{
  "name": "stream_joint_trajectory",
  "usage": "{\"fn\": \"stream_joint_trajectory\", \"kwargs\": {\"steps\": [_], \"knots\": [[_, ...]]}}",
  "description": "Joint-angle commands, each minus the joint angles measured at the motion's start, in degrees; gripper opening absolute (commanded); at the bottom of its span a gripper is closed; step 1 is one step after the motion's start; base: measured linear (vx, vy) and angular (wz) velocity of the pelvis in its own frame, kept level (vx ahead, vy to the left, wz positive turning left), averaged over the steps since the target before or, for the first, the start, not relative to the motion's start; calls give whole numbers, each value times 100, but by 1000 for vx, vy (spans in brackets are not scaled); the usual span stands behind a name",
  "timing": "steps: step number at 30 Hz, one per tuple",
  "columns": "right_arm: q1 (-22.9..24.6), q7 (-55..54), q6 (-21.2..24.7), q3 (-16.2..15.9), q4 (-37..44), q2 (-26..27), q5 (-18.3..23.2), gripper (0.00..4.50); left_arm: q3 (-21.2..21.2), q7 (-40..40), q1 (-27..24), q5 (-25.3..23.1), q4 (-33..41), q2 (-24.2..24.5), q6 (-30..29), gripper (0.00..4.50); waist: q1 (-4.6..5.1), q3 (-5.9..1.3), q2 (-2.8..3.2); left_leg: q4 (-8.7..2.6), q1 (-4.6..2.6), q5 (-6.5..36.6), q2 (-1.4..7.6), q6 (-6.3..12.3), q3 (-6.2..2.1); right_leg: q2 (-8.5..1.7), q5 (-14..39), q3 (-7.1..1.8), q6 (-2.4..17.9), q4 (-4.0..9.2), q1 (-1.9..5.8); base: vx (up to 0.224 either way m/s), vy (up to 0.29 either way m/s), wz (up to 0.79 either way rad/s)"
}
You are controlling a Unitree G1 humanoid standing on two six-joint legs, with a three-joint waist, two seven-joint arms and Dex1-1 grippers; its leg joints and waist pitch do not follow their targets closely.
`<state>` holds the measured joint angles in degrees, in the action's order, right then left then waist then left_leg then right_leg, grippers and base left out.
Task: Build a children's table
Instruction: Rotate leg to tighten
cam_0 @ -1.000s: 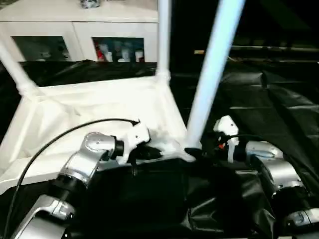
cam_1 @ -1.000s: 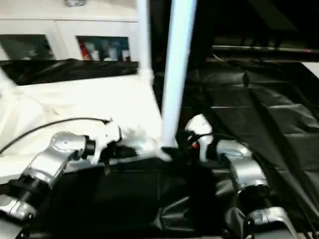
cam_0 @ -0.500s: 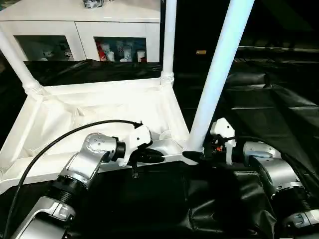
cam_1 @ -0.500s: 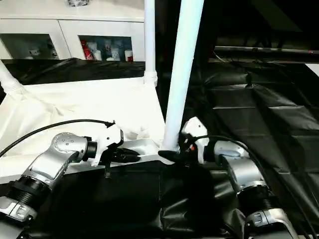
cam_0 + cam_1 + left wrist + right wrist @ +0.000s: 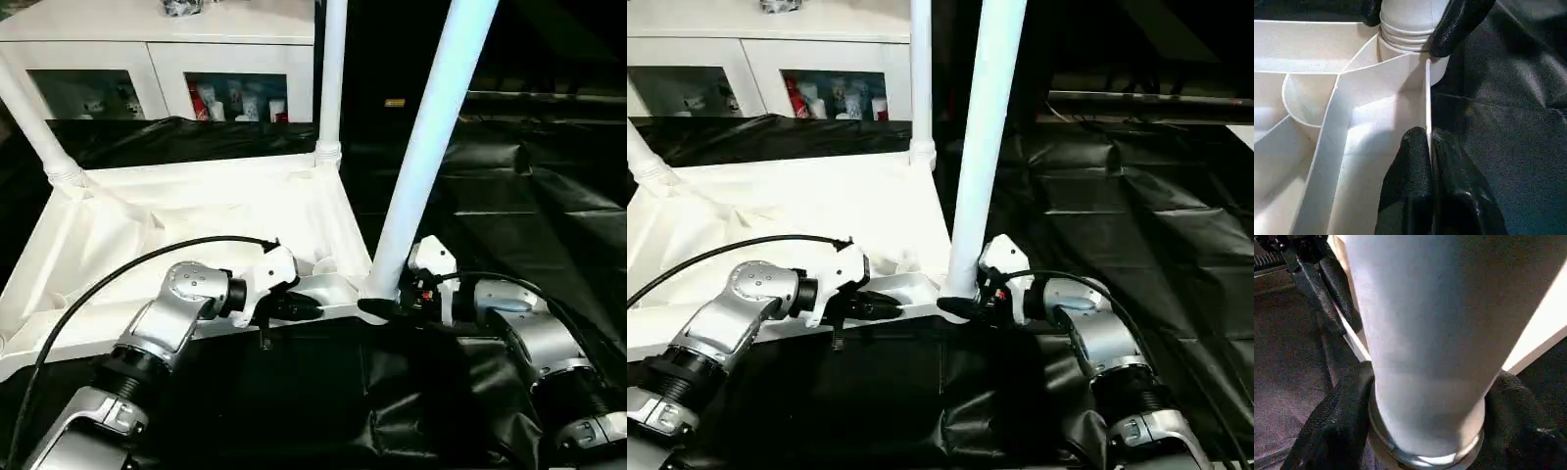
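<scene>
The tabletop lies upside down on a black sheet, ribbed underside up, with legs standing in its corner sockets. The left gripper pinches the thin near rim of the tabletop: in the left wrist view its two black fingers press together with the rim wall between them, just beside the near right corner socket.

The right gripper sits at the base of the near leg, which rises from that socket, tilted slightly. In the right wrist view its fingers stand on either side of the leg's foot, spread to the leg's width and touching it. A white glass-door cabinet stands behind the tabletop.
</scene>
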<state>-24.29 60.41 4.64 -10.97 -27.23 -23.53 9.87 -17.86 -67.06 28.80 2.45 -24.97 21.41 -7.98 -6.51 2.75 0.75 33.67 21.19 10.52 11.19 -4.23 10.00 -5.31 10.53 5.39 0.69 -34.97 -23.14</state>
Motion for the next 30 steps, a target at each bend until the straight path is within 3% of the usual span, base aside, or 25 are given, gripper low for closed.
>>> {"fn": "stream_joint_trajectory", "kwargs": {"steps": [1,3,4,5,6,7,8,9,10,14,17,20,21,26,30], "knots": [[55,-21,39,47,42,78,63,274,-8,-31,-33,112,180,-67,41,0,3,-370,-78,-367,-28,906,209,399,-28,-348,1032,-305,1240,395,328,0,0,0],[22,-433,46,177,-164,233,22,274,13,188,10,38,64,-157,23,0,14,-370,-73,-370,-32,895,211,388,-32,-347,1045,-304,1246,392,317,0,0,0],[-122,-1242,-19,337,-611,457,-157,274,12,717,127,-204,-205,-316,15,0,17,-363,-69,-376,-36,934,212,370,-32,-347,1097,-304,1242,401,313,0,0,0],[-168,-1488,-38,385,-747,525,-209,274,16,885,164,-274,-289,-370,7,0,54,-323,-64,-401,-59,1091,204,254,-25,-343,1395,-300,1208,459,279,0,0,0],[-264,-1983,-32,498,-1001,679,-265,274,32,1189,238,-367,-439,-502,-55,0,65,-331,-60,-404,-73,1261,189,123,-41,-366,1790,-290,1106,484,294,0,0,0],[-264,-1983,-32,498,-1001,679,-265,274,32,1189,238,-367,-439,-502,-55,0,65,-331,-60,-404,-73,1261,189,123,-41,-366,1790,-290,1106,484,294,0,0,0],[-440,-2822,44,717,-1365,958,-275,274,41,1614,352,-470,-634,-747,-176,0,82,-328,-43,-421,-86,1388,203,50,-52,-372,2032,-296,970,519,290,0,0,0],[-567,-3362,123,871,-1584,1147,-242,274,33,1799,402,-516,-713,-868,-233,0,138,-299,-38,-441,-95,1579,192,-19,-61,-359,2221,-293,935,542,256,0,0,0],[-642,-3670,163,950,-1702,1251,-236,274,22,1970,450,-561,-777,-978,-292,0,147,-308,-45,-442,-102,1643,184,-57,-73,-363,2316,-280,902,546,273,0,0,0],[-1111,-5071,110,1070,-2436,1696,-492,273,31,2971,767,-765,-1204,-1676,-582,0,148,-336,-43,-424,-91,1491,176,-48,-66,-370,2100,-296,888,554,268,0,0,0],[-1268,-5221,-44,1012,-2640,1789,-579,273,13,3169,872,-844,-1333,-1831,-546,0,135,-342,-66,-409,-98,1483,162,8,-45,-361,2006,-295,903,560,257,0,0,0],[-1349,-5125,-129,1048,-2723,1825,-536,273,19,3169,890,-861,-1360,-1841,-481,0,116,-360,-67,-408,-41,1267,173,132,-53,-359,1583,-293,952,498,301,0,0,0],[-1380,-5064,-205,1116,-2747,1842,-464,329,19,3143,884,-868,-1365,-1809,-421,0,117,-359,-65,-407,-39,1262,172,154,-52,-360,1529,-291,974,494,303,0,0,0],[-1462,-4831,-552,1249,-2781,1805,-350,363,31,2932,782,-863,-1338,-1587,-225,0,126,-353,-61,-417,-41,1332,178,174,-53,-365,1647,-290,977,507,296,0,0,0],[-1303,-4008,-789,1108,-2407,1542,-340,389,60,2731,706,-883,-1347,-1317,7,0,111,-355,-66,-409,-29,1268,183,257,-46,-370,1587,-293,976,501,309,0,0,0]]}}
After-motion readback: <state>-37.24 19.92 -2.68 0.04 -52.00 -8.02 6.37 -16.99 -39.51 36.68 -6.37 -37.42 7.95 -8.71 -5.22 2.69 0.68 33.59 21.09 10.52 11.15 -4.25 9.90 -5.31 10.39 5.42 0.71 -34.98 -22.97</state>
